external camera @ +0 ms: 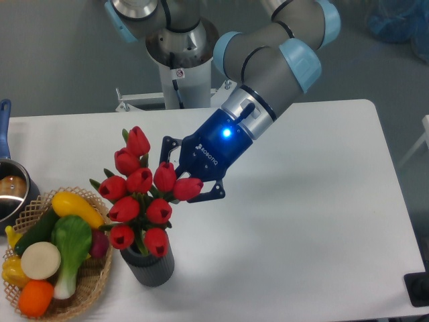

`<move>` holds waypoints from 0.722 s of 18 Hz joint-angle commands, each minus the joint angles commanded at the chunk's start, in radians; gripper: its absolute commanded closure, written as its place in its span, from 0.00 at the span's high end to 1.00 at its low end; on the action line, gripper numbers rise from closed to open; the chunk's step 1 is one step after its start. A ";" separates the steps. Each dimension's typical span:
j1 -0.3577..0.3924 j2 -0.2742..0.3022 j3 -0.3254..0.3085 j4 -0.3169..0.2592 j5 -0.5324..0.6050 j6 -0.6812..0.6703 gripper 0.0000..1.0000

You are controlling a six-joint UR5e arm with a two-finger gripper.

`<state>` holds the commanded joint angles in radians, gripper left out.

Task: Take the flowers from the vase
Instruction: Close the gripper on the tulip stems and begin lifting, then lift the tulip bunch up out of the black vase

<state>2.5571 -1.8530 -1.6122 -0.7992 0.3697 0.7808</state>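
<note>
The jaws clench on the flowers (143, 194), ten red buds by my count, whose stems still stand in the vase (149, 264) on the bench (301, 221). Just left sits one wicker basket (87, 285) (vegetables inside), beside one saucepan (12, 191).

White table (315, 201), grey floor (60, 60) behind, blue bag (402, 20) in far corner
</note>
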 joint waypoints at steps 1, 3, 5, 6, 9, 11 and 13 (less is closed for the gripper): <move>0.002 0.000 0.005 0.000 -0.006 -0.005 0.11; 0.008 0.000 0.008 0.000 -0.018 -0.009 0.11; 0.011 0.006 0.012 0.000 -0.018 -0.012 0.11; 0.012 0.008 0.014 0.000 -0.018 -0.017 0.11; 0.017 0.008 0.020 0.000 -0.024 -0.026 0.11; 0.026 0.008 0.029 0.000 -0.037 -0.032 0.11; 0.031 0.008 0.040 0.000 -0.041 -0.046 0.11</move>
<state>2.5878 -1.8454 -1.5724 -0.7992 0.3283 0.7348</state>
